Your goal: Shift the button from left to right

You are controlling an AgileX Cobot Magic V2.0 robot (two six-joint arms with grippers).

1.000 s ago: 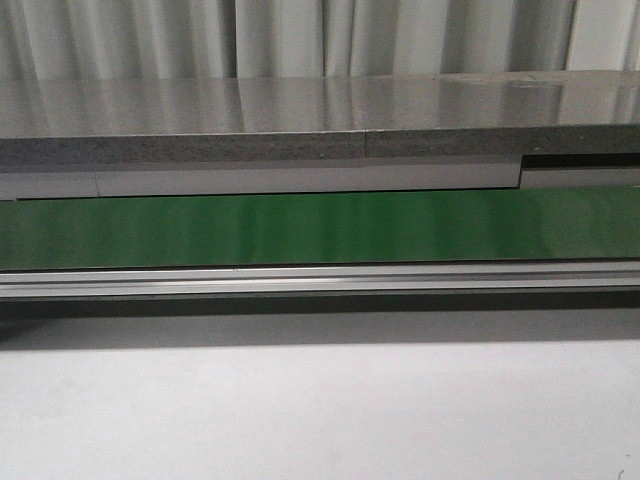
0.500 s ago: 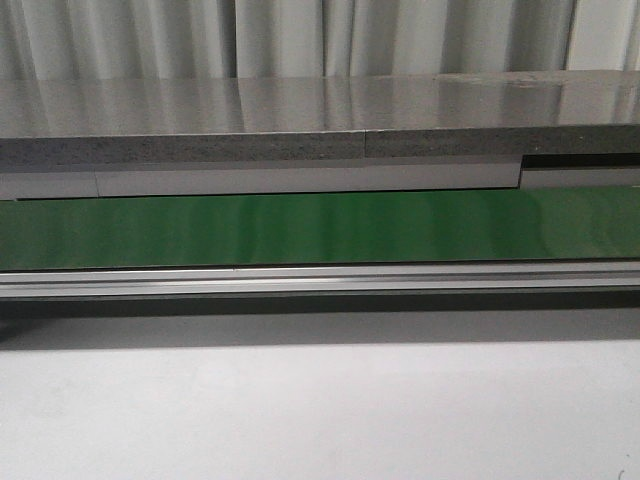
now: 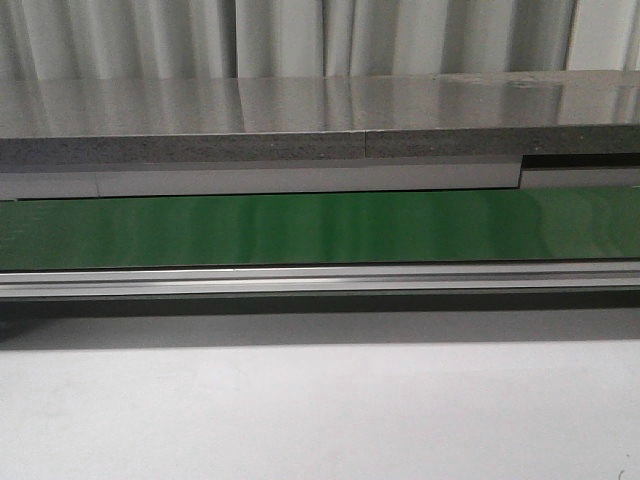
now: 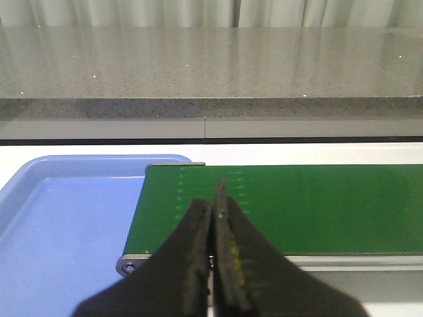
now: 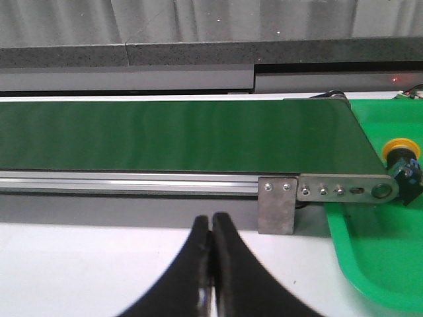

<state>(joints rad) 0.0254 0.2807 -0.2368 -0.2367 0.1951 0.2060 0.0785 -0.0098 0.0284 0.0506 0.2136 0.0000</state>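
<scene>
A button (image 5: 402,158) with a yellow-orange cap and black body lies on its side in the green tray (image 5: 383,264) just past the belt's right end; it shows only in the right wrist view. My right gripper (image 5: 211,223) is shut and empty over the white table, in front of the belt and well left of the button. My left gripper (image 4: 213,198) is shut and empty at the near edge of the green belt (image 4: 284,208), close to the belt's left end. Neither gripper shows in the front view.
The green belt (image 3: 320,228) runs across the front view with an aluminium rail (image 3: 320,280) along its near side. A blue tray (image 4: 59,224) stands at the belt's left end. A metal bracket (image 5: 277,205) juts out at the right end. A grey counter (image 3: 300,120) lies behind.
</scene>
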